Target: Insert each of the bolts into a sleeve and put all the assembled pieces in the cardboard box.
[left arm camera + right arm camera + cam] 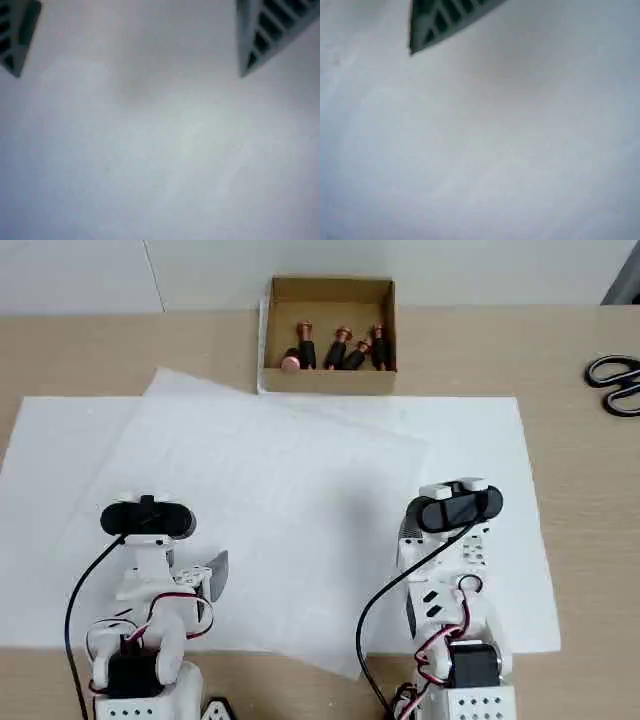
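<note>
Five black-sleeved copper bolts [340, 348] lay in the brown cardboard box [330, 381], so my left gripper [130, 75] hung spread, empty; my right gripper [420, 47] I couldn't tell.

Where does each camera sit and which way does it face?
High view: fixed above the table, looking down on paper, box, scissors; left arm, right arm show.
Left wrist view: on left arm, facing down at paper; left gripper open.
Right wrist view: on right arm, facing down at paper; right gripper's edge.
Shared: the paper.
</note>
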Robot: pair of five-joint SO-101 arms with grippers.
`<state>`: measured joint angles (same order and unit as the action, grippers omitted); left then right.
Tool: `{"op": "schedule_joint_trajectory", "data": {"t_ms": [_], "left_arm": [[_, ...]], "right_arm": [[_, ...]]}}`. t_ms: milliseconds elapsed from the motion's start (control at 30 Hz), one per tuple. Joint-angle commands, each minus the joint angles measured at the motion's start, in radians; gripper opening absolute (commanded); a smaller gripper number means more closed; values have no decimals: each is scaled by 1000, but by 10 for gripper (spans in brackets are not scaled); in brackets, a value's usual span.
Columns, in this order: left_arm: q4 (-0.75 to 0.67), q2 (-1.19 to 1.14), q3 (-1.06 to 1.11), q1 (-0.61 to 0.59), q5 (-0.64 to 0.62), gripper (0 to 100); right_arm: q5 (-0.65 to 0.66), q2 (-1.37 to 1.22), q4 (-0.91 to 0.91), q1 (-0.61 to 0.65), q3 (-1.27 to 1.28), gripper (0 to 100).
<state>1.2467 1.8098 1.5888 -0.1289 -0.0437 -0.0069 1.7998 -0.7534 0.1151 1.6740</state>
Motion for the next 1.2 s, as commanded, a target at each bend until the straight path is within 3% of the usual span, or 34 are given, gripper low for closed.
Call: {"op": "schedule_joint_trajectory", "data": {"t_ms": [0, 167, 1167], "left_arm": [[-25, 9, -2, -3, 3, 264], [-25, 9, -2, -3, 3, 264], [-25, 9, -2, -3, 3, 264]], "right_arm": [[-8, 4, -67, -4, 9, 184], [-8, 12, -170, -4, 9, 184], [-8, 12, -170, -4, 9, 184]]}}
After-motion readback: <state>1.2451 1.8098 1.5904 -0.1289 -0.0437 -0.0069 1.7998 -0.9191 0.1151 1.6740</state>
